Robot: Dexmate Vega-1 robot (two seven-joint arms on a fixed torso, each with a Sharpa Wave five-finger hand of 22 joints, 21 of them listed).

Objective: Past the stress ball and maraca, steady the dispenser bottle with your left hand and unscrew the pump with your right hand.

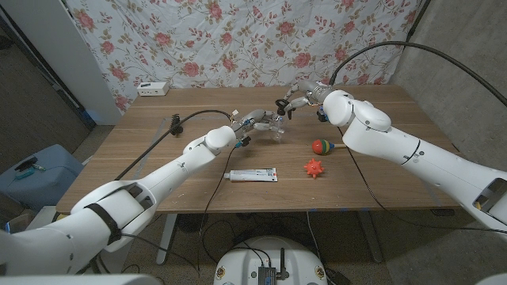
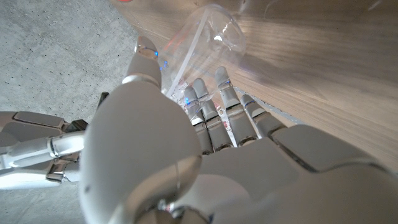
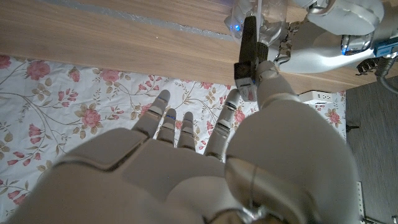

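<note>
The clear dispenser bottle (image 1: 275, 128) stands past the middle of the table, and my left hand (image 1: 252, 123) grips it from the side. In the left wrist view my left hand's fingers (image 2: 214, 109) wrap the bottle (image 2: 208, 37), whose inner tube shows through the plastic. My right hand (image 1: 304, 93) comes in from above and pinches the black pump (image 1: 281, 106) at the bottle's top. In the right wrist view the pump (image 3: 249, 46) sits between my thumb and fingers, its white tube running into the bottle (image 3: 264, 11). I cannot tell whether the pump is still threaded on.
A red spiky stress ball (image 1: 315, 167) and a colourful maraca (image 1: 322, 146) lie nearer the front, right of the bottle. A white tube (image 1: 251, 175) lies near the front edge. A white power strip (image 1: 152, 88) sits at the back left, and a black cable (image 1: 176, 123) crosses the table.
</note>
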